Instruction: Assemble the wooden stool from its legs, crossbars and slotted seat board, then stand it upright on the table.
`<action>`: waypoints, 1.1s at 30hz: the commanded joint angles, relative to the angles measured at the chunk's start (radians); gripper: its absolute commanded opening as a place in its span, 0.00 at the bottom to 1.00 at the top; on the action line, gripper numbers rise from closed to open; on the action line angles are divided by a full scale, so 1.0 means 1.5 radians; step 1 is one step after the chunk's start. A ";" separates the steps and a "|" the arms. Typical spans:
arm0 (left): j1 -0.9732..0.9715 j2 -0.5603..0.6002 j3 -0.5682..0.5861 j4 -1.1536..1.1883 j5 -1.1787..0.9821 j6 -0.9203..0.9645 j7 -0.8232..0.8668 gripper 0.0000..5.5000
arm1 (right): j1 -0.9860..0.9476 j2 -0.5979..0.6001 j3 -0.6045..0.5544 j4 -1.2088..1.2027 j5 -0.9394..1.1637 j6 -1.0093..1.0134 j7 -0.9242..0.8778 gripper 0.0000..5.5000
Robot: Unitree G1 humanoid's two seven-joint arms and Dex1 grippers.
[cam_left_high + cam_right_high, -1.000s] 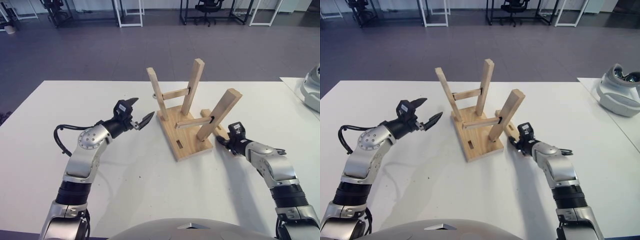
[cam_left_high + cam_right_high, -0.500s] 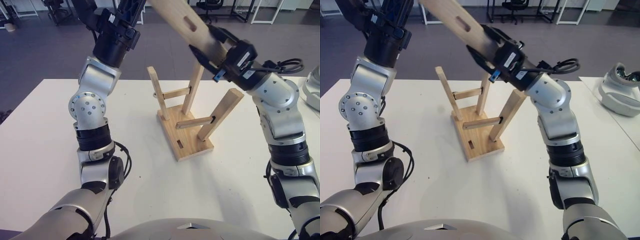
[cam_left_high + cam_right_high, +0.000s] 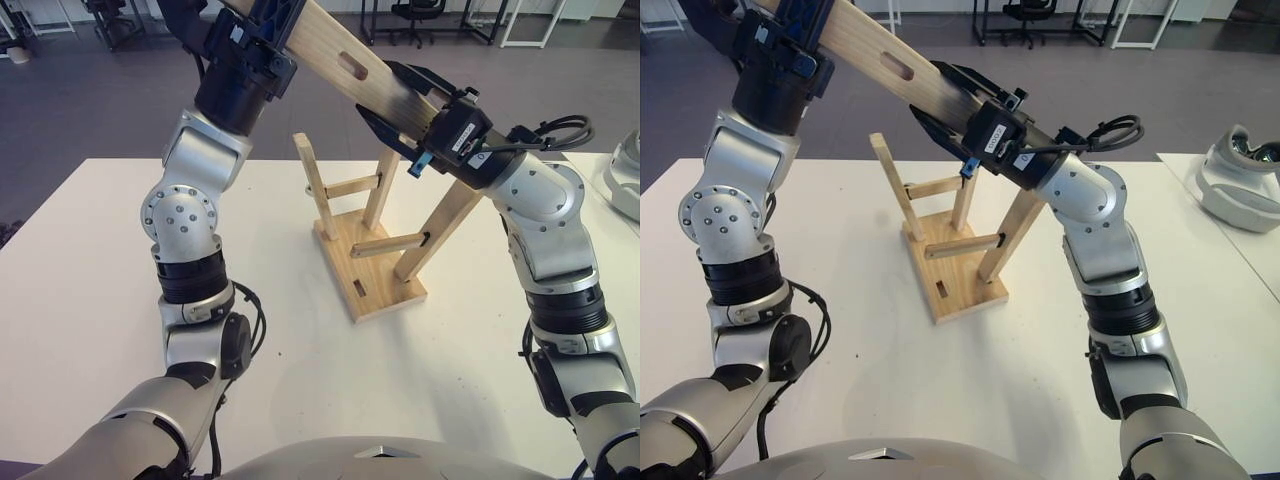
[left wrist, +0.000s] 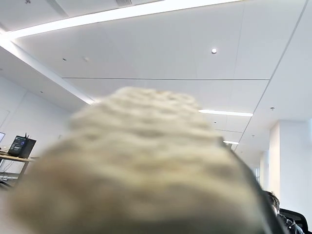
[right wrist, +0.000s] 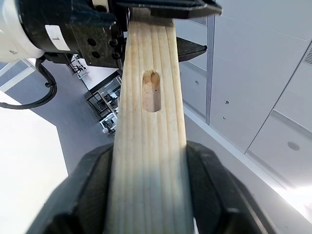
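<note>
Loose leg (image 3: pixel 372 80): wooden bar with an oval slot in its face, held in the air above the half-built stool, sloping down from the robot's left to its right.
Right end effector (image 3: pixel 385 92): fingers clamped on two opposite sides of the leg's lower end. The right wrist view looks straight along the wood between them.
Left end effector (image 3: pixel 272 28): clamped on the leg's upper end, high above the far side of the table.
Seat board (image 3: pixel 378 280): lies flat on the table with its underside up, near the middle, below the raised leg and well apart from it.
Standing legs (image 3: pixel 388 170): three rise from the board. Two are on the far side, and the third (image 3: pixel 440 230), on the robot's right, leans outward.
Crossbars (image 3: pixel 350 187): one joins the two far legs. A second (image 3: pixel 385 245) juts from the leaning leg, and its other end looks free.
Open slot (image 3: pixel 358 290): a small cut in the board's near corner with nothing in it.
Table (image 3: pixel 90 260): white, carrying the upside-down stool.
Step in hand: fitting the fourth and last leg, judging by the three already standing.
Next move: probably turn the leg upright and lower it over the near corner. Its end would need to meet the open slot while its oval slot takes the free crossbar end, then it would be pressed home. Turning the stool onto its feet is not yet done.
</note>
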 commanded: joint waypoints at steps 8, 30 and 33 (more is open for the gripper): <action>0.010 0.007 -0.007 0.012 0.036 -0.012 0.015 0.18 | -0.004 0.013 -0.004 -0.015 0.004 0.024 0.002 0.49; 0.380 0.130 0.031 -0.175 0.048 0.097 0.125 0.18 | 0.201 -0.001 -0.053 0.457 -0.053 0.098 -0.025 0.65; 0.414 0.105 0.035 -0.177 0.048 0.099 0.179 0.18 | 0.238 0.019 -0.016 0.484 -0.071 0.070 -0.006 0.65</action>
